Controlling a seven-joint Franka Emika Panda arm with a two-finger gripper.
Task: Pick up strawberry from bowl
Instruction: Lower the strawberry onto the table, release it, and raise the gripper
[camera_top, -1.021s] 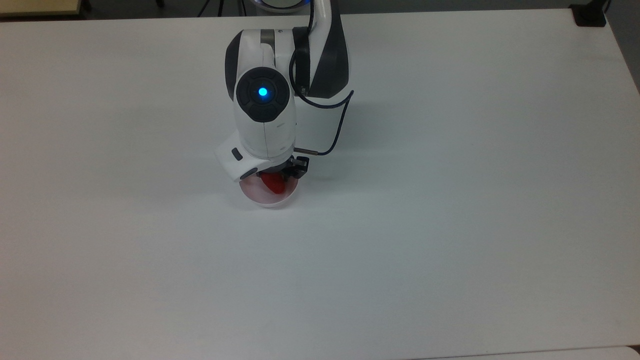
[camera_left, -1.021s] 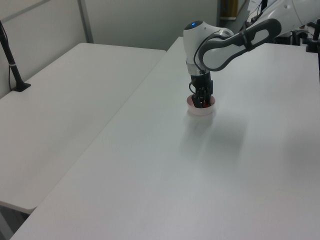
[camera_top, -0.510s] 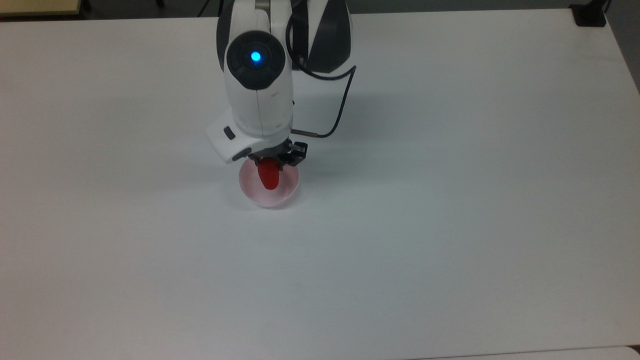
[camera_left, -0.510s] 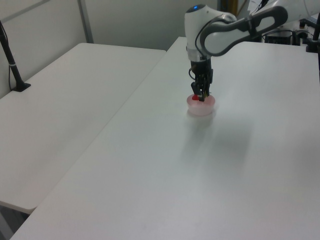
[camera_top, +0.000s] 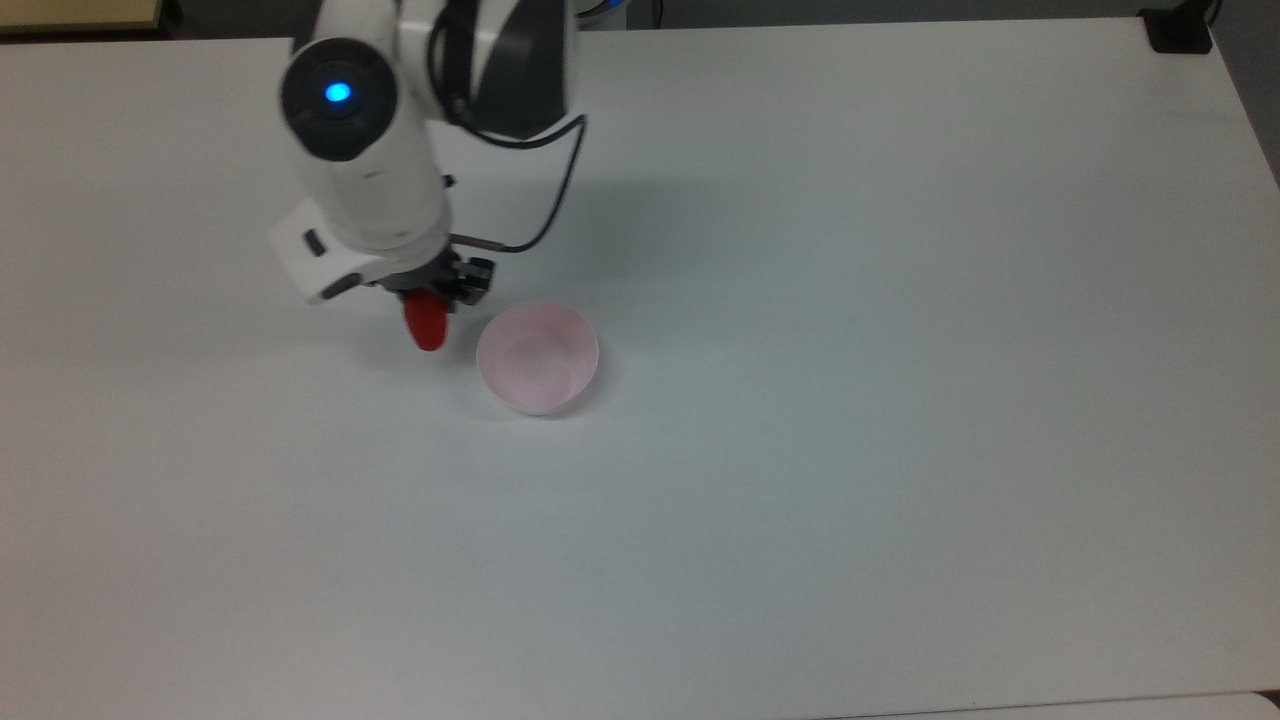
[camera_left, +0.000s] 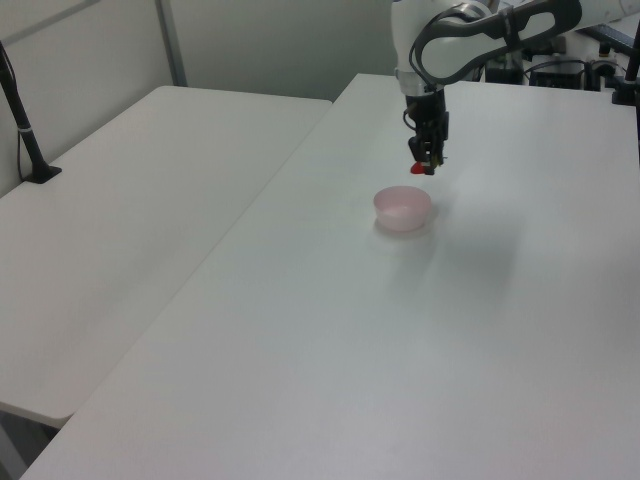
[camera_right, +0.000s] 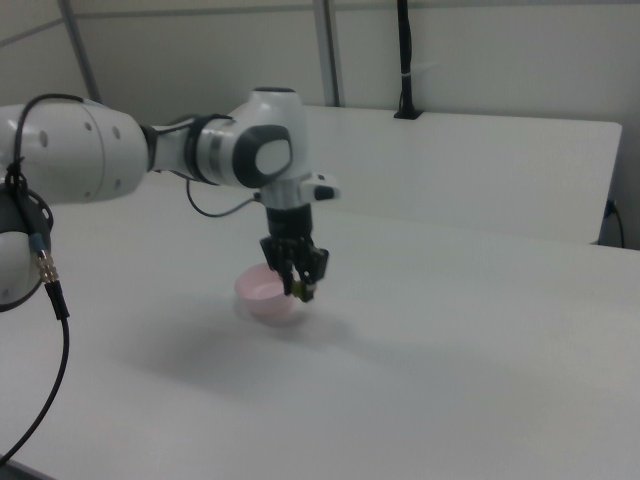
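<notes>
Pick-up step, apparently complete. Gripper (camera_top: 432, 300) closed on strawberry (camera_top: 428, 325), held in air just beside bowl (camera_top: 537, 358), at the top view's left. Bowl seemingly bare. Next: set down on table, let go.

A glossy red, elongated strawberry (camera_top: 428, 327) hangs pinched between black fingers (camera_top: 470, 283), lifted clear to the top view's left of the empty, upright pale pink plastic bowl (camera_top: 538, 358).
</notes>
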